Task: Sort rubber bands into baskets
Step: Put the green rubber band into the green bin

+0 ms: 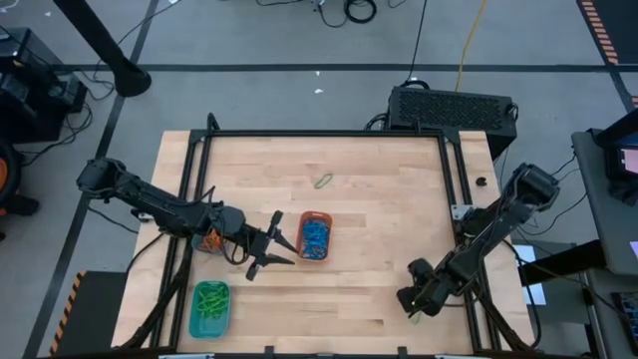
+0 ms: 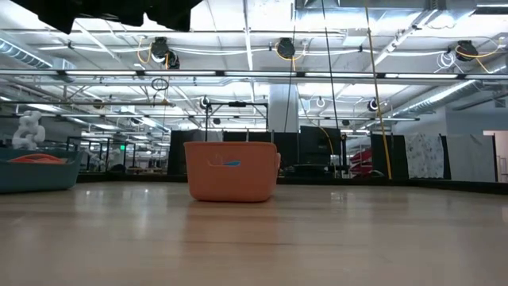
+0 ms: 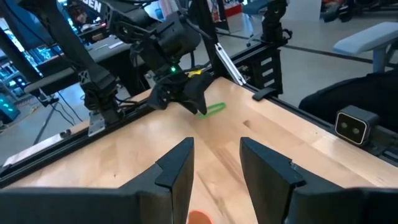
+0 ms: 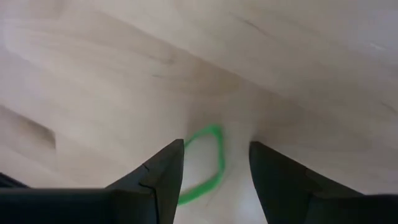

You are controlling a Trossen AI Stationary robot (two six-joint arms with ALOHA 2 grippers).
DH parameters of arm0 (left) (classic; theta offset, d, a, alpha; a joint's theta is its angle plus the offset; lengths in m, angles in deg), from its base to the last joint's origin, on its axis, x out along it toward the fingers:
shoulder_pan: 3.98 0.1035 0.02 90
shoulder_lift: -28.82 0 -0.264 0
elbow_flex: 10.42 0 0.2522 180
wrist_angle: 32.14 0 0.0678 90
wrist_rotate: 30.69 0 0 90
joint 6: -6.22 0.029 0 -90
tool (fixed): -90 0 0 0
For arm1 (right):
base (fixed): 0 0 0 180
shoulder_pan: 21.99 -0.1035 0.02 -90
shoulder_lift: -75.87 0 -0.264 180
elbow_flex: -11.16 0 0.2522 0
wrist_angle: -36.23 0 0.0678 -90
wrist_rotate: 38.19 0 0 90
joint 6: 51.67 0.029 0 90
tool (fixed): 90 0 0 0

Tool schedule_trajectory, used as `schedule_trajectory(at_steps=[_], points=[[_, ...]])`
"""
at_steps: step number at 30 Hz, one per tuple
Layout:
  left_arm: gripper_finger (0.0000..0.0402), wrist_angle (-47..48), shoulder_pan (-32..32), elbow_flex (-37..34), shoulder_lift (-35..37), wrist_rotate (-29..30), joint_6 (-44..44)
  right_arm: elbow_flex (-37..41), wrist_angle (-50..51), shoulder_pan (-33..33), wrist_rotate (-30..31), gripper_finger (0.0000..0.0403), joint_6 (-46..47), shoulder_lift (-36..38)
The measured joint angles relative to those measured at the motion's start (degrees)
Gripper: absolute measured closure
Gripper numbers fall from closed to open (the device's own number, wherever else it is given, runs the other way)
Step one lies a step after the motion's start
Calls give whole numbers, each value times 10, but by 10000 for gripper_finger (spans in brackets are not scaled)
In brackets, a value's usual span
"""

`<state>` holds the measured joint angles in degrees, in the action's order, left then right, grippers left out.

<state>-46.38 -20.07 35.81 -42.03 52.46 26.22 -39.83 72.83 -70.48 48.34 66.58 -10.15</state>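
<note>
Two green rubber bands are not yet sorted, and the nearer one is the step in hand. At about 5 o'clock on the table the right gripper (image 1: 412, 299) hangs low with its fingers apart, and the green band (image 4: 220, 155) lies flat on the wood between them, not gripped. To do this well, the tips should probably go down until they meet the wood with one side of the loop between them, then close fully, since so thin a band could slip out. The teal basket (image 1: 191, 309), at 7 o'clock, holds green bands and looks like its home. At the centre the left gripper (image 1: 282, 242) waits open beside the orange basket (image 1: 315, 214). Toward 12 o'clock lies the second green band (image 1: 324, 180).
</note>
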Motion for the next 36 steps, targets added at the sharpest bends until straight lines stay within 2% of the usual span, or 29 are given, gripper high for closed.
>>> schedule_trajectory(at_steps=[6,11,15,20,24,28,32,36], points=[[263,6,0,0,0,0,-1,-10,-24,0,0,250,-4,-27],[263,15,0,0,0,0,-1,-28,-26,0,-1,308,-16,-57],[263,17,0,0,0,0,-2,-31,-13,0,-1,381,-48,-63],[263,16,0,0,-1,0,-16,-26,-7,14,9,398,-90,-25],[263,-15,0,0,-24,-6,-29,-22,4,32,99,401,-143,30],[263,-116,0,0,-75,-45,-39,-24,-19,46,181,402,-241,81],[263,-255,0,0,-149,-53,-72,-24,-86,64,293,402,-402,111],[263,-376,7,18,-229,-28,-150,-25,-200,91,368,402,-592,116]])
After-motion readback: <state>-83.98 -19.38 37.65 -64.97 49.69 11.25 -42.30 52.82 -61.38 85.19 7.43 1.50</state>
